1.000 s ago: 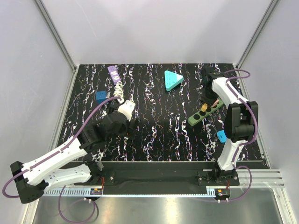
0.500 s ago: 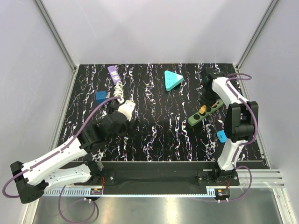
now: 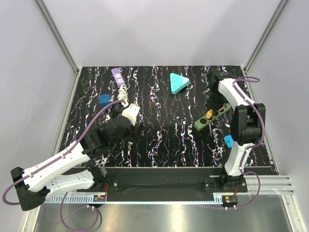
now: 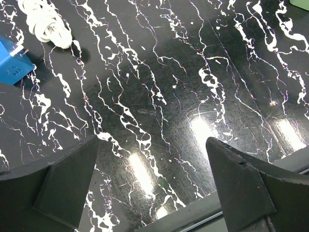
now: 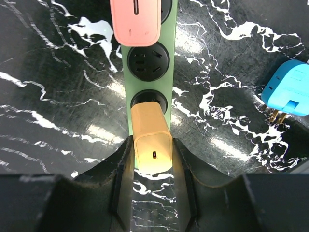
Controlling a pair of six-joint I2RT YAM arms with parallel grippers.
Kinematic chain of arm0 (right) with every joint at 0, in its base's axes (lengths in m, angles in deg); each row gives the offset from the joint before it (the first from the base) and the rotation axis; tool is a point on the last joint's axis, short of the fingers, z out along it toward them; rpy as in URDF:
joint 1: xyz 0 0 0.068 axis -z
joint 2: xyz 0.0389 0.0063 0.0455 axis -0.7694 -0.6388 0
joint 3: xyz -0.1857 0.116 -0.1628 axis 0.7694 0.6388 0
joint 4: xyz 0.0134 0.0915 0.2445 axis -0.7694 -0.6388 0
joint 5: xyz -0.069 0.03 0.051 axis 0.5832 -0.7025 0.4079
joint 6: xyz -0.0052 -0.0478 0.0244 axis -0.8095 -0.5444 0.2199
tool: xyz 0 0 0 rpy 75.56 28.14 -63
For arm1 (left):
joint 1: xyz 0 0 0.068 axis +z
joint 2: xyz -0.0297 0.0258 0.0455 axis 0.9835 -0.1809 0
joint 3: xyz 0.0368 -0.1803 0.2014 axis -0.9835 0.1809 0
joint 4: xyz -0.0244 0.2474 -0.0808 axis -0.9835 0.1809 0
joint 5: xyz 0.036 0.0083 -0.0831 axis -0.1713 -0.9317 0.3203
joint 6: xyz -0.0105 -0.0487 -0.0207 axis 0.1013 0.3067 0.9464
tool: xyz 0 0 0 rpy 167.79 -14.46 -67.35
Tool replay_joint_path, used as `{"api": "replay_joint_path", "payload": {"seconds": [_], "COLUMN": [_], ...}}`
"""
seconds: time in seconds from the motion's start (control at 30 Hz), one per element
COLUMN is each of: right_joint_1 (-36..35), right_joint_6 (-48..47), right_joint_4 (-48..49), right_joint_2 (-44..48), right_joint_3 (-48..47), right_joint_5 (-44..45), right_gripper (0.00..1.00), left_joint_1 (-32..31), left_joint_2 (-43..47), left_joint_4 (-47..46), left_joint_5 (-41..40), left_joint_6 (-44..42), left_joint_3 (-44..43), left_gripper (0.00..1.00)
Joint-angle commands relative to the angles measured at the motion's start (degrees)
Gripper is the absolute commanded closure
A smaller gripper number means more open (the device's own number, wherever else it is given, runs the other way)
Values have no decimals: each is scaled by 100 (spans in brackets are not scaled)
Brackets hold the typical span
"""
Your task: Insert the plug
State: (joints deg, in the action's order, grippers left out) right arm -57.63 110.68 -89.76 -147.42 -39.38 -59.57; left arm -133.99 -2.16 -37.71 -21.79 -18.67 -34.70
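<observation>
A green power strip (image 5: 124, 72) (image 3: 202, 123) lies on the black marbled table at the right. An orange plug (image 5: 152, 140) (image 3: 209, 114) stands in one of its sockets, with an empty socket and then a pink plug (image 5: 135, 19) further along the strip. My right gripper (image 5: 152, 143) (image 3: 215, 102) is above the strip, its two fingers pressed to the orange plug's sides. My left gripper (image 4: 152, 142) (image 3: 135, 126) hangs open over bare table at the left, nothing between its fingers.
A light-blue plug (image 5: 289, 89) (image 3: 229, 141) lies right of the strip. A teal triangle (image 3: 178, 83) is at the back centre. At the back left are a purple strip (image 3: 117, 74), a coiled white cable (image 3: 123, 92) (image 4: 46, 24) and a blue adapter (image 3: 104, 100) (image 4: 12, 67).
My right wrist has shifted slightly left over the strip, and the pink plug still shows beside it in the top view. The left arm has not moved.
</observation>
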Motion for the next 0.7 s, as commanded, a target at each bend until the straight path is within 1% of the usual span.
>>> {"api": "replay_joint_path", "payload": {"seconds": [0.0, 0.17, 0.4, 0.67], "right_joint_1": [21, 13, 21, 30], "right_joint_6": [174, 165, 227, 350], "right_joint_4": [0, 238, 282, 502], "right_joint_2": [-173, -331, -349, -419], "right_joint_3": [-177, -98, 51, 701], "right_joint_5": [91, 74, 100, -67], "right_gripper": [100, 100, 100, 100], "left_joint_1": [10, 10, 10, 10], "left_joint_2": [28, 2, -15, -33], "left_joint_4": [-152, -143, -143, -143], "left_joint_5": [-179, -161, -170, -170], "left_joint_6": [-104, -104, -121, -122], "left_joint_3": [20, 20, 2, -7], "left_gripper": [1, 1, 1, 1]}}
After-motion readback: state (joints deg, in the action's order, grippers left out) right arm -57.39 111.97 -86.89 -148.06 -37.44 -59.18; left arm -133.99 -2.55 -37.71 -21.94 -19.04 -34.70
